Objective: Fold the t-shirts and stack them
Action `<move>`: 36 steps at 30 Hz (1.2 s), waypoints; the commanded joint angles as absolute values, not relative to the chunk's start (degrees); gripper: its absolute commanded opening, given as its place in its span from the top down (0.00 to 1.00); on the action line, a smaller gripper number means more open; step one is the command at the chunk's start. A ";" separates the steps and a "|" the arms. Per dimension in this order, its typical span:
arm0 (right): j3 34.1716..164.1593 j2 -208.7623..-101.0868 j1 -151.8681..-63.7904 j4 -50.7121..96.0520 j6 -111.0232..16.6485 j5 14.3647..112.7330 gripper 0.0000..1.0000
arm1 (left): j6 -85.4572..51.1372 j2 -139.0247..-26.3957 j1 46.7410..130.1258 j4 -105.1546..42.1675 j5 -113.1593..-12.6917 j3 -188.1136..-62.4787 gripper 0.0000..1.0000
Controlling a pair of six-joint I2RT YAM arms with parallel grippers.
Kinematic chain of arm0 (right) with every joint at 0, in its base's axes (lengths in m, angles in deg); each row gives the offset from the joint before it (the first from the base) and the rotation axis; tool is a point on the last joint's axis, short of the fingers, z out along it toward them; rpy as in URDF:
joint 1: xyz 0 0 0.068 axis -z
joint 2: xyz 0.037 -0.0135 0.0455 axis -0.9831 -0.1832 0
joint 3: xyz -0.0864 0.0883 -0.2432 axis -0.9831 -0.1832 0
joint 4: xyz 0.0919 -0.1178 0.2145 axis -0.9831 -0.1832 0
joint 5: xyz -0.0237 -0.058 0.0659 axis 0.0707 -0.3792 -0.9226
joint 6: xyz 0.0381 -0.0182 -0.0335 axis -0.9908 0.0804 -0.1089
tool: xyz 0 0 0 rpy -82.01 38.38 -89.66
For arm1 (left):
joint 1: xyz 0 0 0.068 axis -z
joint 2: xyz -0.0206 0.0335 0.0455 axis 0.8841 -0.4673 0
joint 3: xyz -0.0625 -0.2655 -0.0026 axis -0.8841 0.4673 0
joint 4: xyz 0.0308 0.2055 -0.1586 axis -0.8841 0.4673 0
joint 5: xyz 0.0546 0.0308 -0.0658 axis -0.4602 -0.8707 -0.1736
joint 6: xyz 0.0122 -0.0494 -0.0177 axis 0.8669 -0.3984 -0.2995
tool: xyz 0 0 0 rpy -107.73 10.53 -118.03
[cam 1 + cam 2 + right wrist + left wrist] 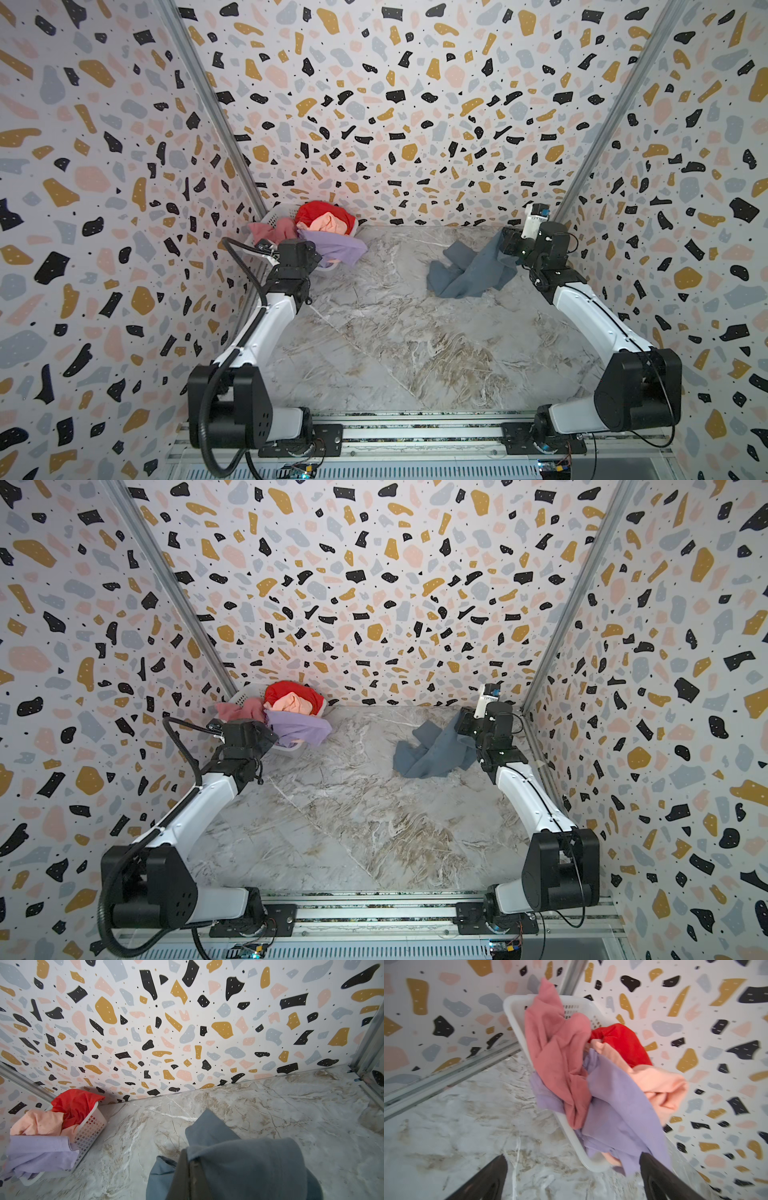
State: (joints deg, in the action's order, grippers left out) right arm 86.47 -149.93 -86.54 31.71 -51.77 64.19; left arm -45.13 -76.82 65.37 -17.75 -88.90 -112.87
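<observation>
Grey-blue t-shirt (469, 274), limp and light, is sagging mid-right from the clamped right gripper (190, 1162); left gripper (572, 1157) is gaping empty. I'd be pinching corners.

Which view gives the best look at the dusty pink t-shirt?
The left wrist view: the dusty pink t-shirt fills the middle, draped over the white basket's rim. Both top views show only a small patch of it at the basket's left side. The right wrist view does not show it.
</observation>
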 commanded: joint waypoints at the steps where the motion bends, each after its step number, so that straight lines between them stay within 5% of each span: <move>1: 89.75 -150.00 -87.13 34.28 -52.42 62.89 1.00 | -40.85 -78.41 69.17 -17.51 -77.88 -117.62 0.00; 10: 90.55 -150.71 -87.88 34.08 -52.10 61.91 1.00 | -37.37 -101.66 75.58 -27.22 -67.70 -140.13 0.00; 20: 87.96 -147.10 -87.97 32.94 -50.58 63.34 1.00 | -38.11 -129.07 74.73 -13.35 -79.29 -169.61 0.00; 25: 85.77 -146.22 -87.71 31.43 -50.30 63.52 1.00 | -38.01 -126.66 70.94 -10.37 -78.00 -161.06 0.00; 36: 88.41 -150.66 -87.79 32.45 -50.92 59.95 1.00 | -30.21 -99.39 58.15 -3.47 -77.50 -124.73 0.00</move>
